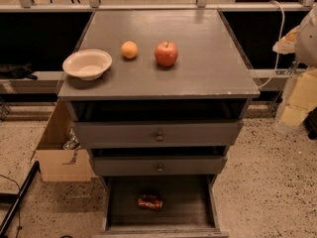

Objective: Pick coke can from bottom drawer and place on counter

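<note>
Noted at the right edge of your view: one section of the arm [309, 33], a rounded shell in pale grey-white with a smooth, plain surface, cut off by the frame. You cannot make out finer surface detail. The hand lies partly inside the view.

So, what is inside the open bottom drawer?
One coke can lies on its side on the bottom drawer floor. The drawer's back part is covered by the drawers above. The gripper is at the right edge, beside the counter.
</note>
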`<state>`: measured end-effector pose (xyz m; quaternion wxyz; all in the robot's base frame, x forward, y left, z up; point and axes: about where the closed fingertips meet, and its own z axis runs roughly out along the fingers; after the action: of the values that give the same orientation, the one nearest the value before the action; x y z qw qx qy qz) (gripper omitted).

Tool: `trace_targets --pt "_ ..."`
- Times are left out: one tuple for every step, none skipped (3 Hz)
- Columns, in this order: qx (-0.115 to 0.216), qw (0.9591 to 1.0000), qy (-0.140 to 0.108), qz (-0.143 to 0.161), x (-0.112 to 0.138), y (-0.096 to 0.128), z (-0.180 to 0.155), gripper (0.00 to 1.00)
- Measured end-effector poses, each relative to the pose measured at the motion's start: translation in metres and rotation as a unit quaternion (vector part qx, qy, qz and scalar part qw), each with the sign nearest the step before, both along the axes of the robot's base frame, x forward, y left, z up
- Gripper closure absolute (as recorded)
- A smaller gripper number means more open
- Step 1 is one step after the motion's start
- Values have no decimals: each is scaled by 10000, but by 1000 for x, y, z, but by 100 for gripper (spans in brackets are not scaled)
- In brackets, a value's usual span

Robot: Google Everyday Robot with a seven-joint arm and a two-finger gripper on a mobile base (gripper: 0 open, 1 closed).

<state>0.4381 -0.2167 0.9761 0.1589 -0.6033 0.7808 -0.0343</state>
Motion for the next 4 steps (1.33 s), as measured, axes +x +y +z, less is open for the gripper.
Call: trace_targets --pt "0 10000 0 0 0 0 0 0" --pt "118 9999 -33 9 1 0 2 0" --pt "494 9988 51 5 8 -6 -13 0" --pt "1039 9939 351 71 28 -3 -80 0"
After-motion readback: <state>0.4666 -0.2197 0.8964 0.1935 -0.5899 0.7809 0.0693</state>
